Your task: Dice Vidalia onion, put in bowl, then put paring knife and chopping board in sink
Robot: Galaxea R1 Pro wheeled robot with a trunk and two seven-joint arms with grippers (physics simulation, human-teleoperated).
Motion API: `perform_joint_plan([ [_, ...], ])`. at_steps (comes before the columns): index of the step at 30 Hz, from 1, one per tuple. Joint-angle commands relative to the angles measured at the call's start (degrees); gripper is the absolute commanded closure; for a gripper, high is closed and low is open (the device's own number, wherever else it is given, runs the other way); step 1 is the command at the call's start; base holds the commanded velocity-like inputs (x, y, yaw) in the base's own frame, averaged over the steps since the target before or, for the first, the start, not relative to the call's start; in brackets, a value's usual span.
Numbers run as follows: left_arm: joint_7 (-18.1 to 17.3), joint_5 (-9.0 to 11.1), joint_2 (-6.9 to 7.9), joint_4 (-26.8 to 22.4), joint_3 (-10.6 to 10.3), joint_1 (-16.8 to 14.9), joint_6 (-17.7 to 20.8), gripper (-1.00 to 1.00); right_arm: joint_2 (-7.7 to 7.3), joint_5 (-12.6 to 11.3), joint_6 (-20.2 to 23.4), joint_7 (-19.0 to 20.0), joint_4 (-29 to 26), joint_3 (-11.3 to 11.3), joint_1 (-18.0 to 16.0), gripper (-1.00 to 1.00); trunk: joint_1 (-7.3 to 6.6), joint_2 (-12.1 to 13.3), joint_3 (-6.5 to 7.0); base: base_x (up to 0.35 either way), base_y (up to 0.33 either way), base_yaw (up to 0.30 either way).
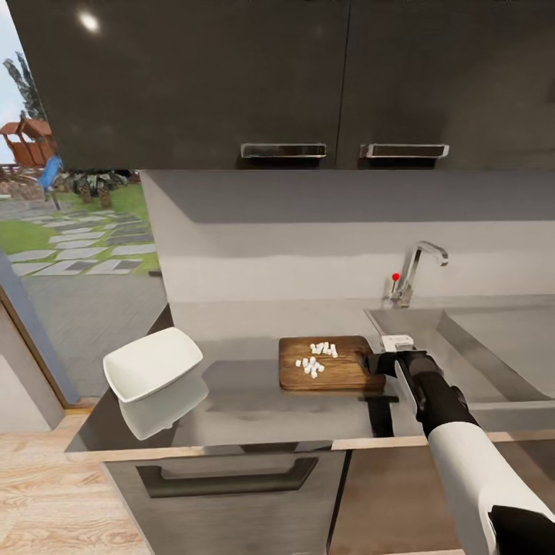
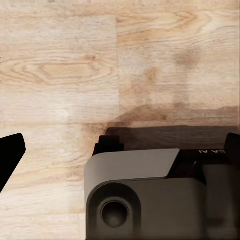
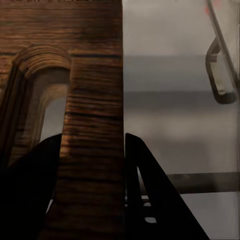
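Bowl (image 1: 152, 364), white and glossy, is sitting tilted at the left end of the steel countertop (image 1: 239, 408). Right of it, the chopping board (image 1: 327, 364) is carrying small white diced onion pieces (image 1: 317, 358). The right gripper (image 1: 379, 362) is pinching the board's right edge; its wrist view is showing one dark finger in the handle slot and the other at the outer edge. Farther right, the sink (image 1: 493, 347) is partly cut off and the chrome tap is wholly in view. The left gripper's fingertip (image 2: 10, 155) is hanging over wooden floor (image 2: 60, 70); I cannot tell its spread.
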Motion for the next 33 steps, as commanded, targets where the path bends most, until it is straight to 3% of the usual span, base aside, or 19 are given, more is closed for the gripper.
perform_joint_plan([
  [1,-0.18,0.48,-0.04,0.23,-0.45,-0.09,-0.33,-1.0,0.02,0.49,0.24,0.47,-0.07,-0.12,-0.04,1.0,-0.22,0.37,0.12,0.0,0.0,0.0],
  [24,-0.18,0.48,-0.04,0.28,-0.45,-0.09,-0.3,-1.0,0.02,0.32,0.57,0.64,-0.07,-0.26,-0.05,1.0,-5.28,9.6,4.26,0.0,0.0,0.0],
  [33,-0.18,0.48,-0.04,0.28,-0.45,-0.09,-0.3,-1.0,0.02,0.23,0.59,0.65,-0.07,-0.37,-0.05,1.0,-7.25,13.21,6.58,0.0,0.0,0.0],
])
